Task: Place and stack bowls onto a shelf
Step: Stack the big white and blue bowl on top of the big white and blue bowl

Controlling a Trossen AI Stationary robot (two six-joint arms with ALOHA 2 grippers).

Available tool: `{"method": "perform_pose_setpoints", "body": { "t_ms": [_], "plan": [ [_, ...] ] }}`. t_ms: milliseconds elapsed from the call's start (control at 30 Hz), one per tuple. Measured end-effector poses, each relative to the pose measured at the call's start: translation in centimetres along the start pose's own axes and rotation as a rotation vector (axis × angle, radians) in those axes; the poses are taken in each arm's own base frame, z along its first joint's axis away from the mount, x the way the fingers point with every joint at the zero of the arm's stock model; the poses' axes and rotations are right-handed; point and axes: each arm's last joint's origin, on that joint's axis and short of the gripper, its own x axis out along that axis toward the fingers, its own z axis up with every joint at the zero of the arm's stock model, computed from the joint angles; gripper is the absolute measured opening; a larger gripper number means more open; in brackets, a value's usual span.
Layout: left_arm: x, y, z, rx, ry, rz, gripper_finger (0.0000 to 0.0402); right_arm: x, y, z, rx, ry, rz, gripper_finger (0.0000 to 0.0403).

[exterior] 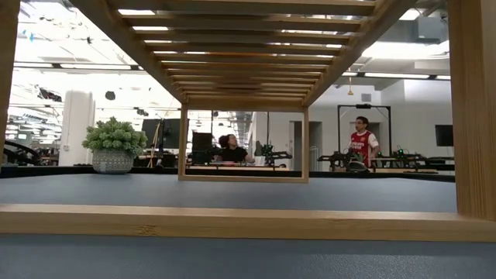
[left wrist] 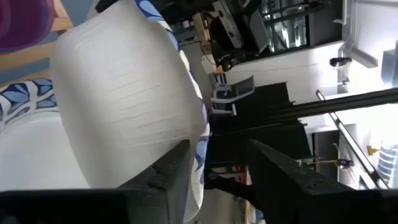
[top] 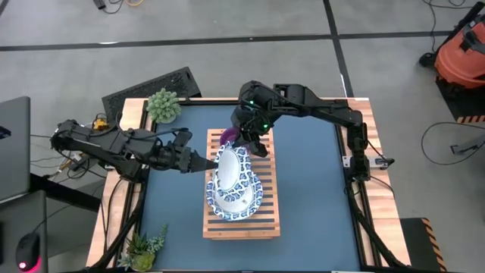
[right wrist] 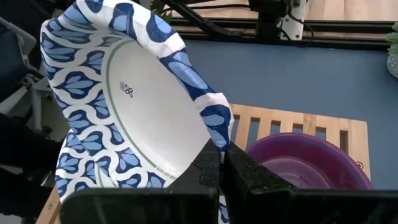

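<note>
The light-wood slatted shelf [top: 265, 220] lies mid-table. A stack of white dishes with blue patterned rims [top: 235, 206] rests on it. One more such dish [top: 227, 168] stands tilted on edge over the stack. A purple bowl [right wrist: 305, 163] sits on the shelf's far end. My right gripper [top: 244, 144] is above the tilted dish's far rim, shut on it. My left gripper [top: 211, 163] comes level from the left, open, with the dish's white underside [left wrist: 124, 93] in front of it and the rim [left wrist: 203, 146] between its fingers. My right gripper [right wrist: 222, 152] pinches the tilted dish's patterned rim [right wrist: 214, 115] between its two fingers, slanting down from the far side. The dish stands steeply tilted, its lower edge on the stack. My left gripper [left wrist: 217, 155] has one finger [left wrist: 174, 171] by the rim; I cannot tell if it touches.
Potted plants stand at the table's far left [top: 164, 105] and near left [top: 144, 246] corners. Bare blue tabletop [top: 311, 189] lies on both sides of the shelf. The low view looks under the shelf's frame [exterior: 248, 221] at people beyond the table.
</note>
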Motion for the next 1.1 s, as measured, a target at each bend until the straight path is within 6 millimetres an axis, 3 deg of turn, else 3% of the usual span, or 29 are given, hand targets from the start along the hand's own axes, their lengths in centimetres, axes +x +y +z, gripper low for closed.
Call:
{"method": "perform_pose_setpoints", "body": {
  "t_ms": [733, 1100],
  "plan": [
    [0.05, 0.12, 0.27, 0.001, -0.025, 0.009, 0.0006, -0.02, 0.0, 0.0, 0.012, 0.0, -0.004, 0.0024],
    [0.09, 0.22, 0.67, 0.039, -0.067, 0.022, 0.0, -0.01, -0.03, -0.02, 0.021, 0.002, -0.009, 0.0024]
  ]
}}
